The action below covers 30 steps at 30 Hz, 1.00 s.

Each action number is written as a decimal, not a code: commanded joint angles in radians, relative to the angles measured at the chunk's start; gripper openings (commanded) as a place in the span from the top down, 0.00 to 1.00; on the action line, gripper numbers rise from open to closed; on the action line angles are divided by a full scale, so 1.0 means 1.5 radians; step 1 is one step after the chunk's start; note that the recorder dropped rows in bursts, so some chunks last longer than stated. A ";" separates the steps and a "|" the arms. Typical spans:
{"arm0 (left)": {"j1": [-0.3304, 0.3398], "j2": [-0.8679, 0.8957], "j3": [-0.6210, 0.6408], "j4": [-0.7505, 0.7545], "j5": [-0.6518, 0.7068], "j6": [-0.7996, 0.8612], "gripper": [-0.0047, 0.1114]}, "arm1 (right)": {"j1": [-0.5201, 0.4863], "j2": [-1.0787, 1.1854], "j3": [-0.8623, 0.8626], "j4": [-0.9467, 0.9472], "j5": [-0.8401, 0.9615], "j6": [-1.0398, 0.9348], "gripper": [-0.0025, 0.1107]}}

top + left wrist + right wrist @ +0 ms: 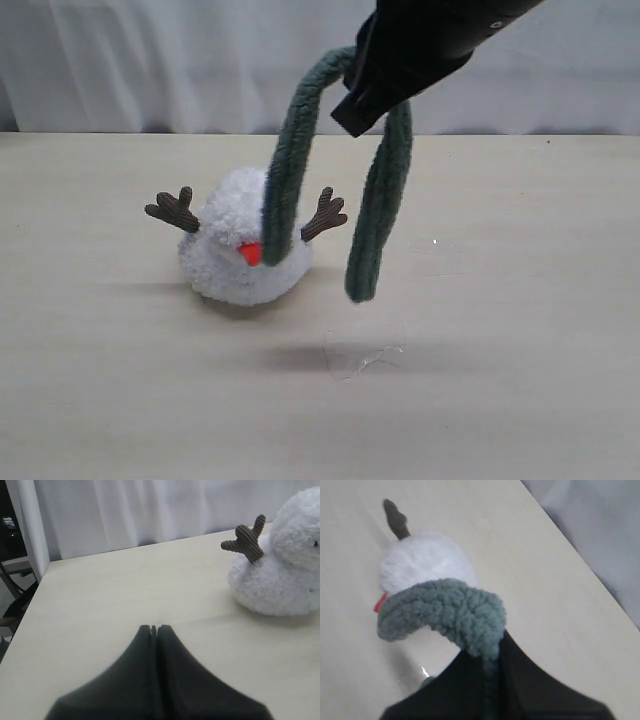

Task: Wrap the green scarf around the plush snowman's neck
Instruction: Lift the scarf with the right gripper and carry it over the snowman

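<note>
Black fingers of the right gripper (490, 672) fill the foreground of its wrist view, clamped on the middle bend of the green scarf (452, 607). Below the grip both tails hang down. One falls across the front of the snowman (235, 255), overlapping its orange nose (250, 253) in the exterior view; the other dangles free just beside it, apparently clear of the table (500, 380). The task looks early: the scarf is lifted over, with nothing round the neck yet. Only the exterior view shows both tails. The left gripper (154, 628), jaws pressed together and empty, sits low off to the snowman's side; its view shows a twig arm (246, 541) but no scarf.
</note>
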<state>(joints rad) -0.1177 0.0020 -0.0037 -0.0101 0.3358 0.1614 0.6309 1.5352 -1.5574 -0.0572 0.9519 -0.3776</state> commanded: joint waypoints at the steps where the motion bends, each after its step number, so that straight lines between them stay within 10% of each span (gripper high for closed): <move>1: 0.002 -0.001 0.002 0.001 -0.009 -0.001 0.96 | 0.073 -0.004 -0.010 -0.005 -0.004 -0.023 0.94; 30: 0.002 -0.001 0.002 0.001 -0.009 -0.001 0.96 | 0.122 0.192 -0.047 -0.155 -0.237 -0.053 0.94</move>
<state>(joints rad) -0.1177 0.0020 -0.0037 -0.0101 0.3358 0.1614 0.8128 1.8260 -1.6183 -0.2361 0.6700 -0.4523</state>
